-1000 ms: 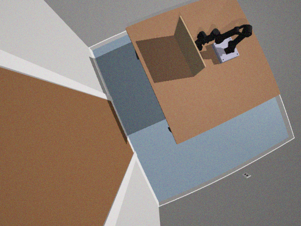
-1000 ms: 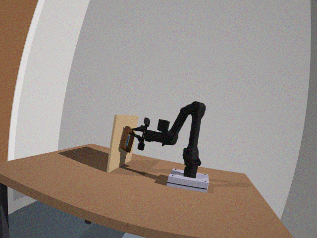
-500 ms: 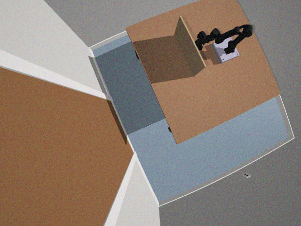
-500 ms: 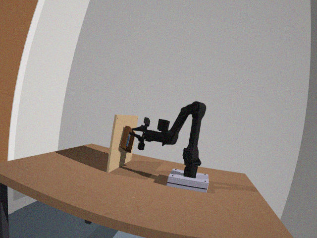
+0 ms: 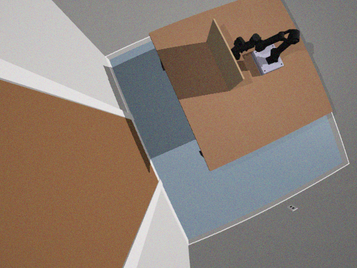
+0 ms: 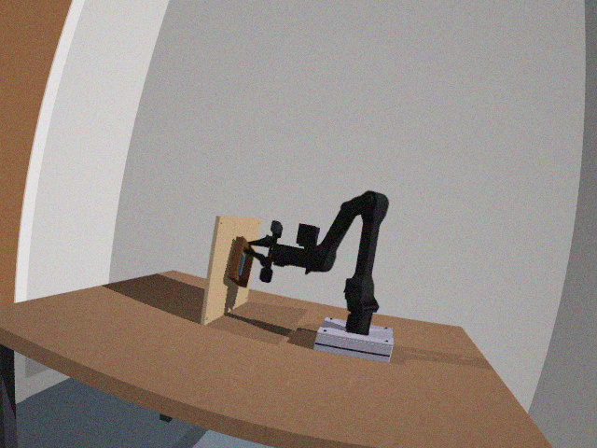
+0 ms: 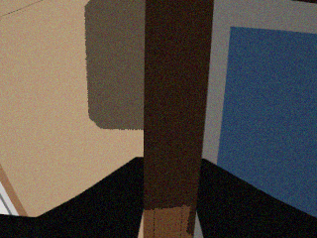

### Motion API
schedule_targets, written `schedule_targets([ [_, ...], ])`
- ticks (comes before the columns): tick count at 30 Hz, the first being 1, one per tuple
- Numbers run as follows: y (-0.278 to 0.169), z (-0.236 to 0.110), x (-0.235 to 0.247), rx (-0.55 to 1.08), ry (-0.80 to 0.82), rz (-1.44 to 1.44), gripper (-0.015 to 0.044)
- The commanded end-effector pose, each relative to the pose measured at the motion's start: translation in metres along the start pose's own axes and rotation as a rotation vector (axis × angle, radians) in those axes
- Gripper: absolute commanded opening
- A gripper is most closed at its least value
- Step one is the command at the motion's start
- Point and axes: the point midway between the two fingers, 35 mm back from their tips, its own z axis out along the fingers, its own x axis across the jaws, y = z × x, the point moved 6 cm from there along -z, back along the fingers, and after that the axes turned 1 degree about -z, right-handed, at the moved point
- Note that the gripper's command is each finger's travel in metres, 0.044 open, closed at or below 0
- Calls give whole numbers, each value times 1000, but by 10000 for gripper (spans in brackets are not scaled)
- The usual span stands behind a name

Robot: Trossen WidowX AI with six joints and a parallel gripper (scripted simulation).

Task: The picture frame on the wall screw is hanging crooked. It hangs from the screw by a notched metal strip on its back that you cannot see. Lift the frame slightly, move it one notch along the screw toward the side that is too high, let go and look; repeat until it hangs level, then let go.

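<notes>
Reaching level toward the upright board [image 5: 227, 48] [image 6: 215, 270] [image 7: 45, 99], elbow high, tool [image 5: 235, 56] [image 6: 248, 246] [image 7: 169, 169] clamped on the frame's [image 6: 237, 262] [image 7: 173, 99] dark side bar.

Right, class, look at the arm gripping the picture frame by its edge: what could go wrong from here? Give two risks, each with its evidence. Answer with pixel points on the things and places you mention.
1. The black two-finger gripper [image 6: 247, 246] [image 7: 169, 169] is shut on one side bar of the brown wooden picture frame [image 6: 246, 274] [image 7: 173, 99], so lifting from there might twist it instead of raising it evenly.
2. The frame sits close to the upright pale wooden board [image 6: 216, 270] [image 7: 45, 89], so a sideways shift without enough lift could scrape or snag.
</notes>
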Motion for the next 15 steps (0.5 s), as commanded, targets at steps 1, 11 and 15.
schedule_targets([
  [1, 0, 0, 3, 0, 6, -8, 0],
  [11, 0, 0, 4, 0, 6, -8, 0],
  [15, 0, 0, 4, 0, 6, -8, 0],
])
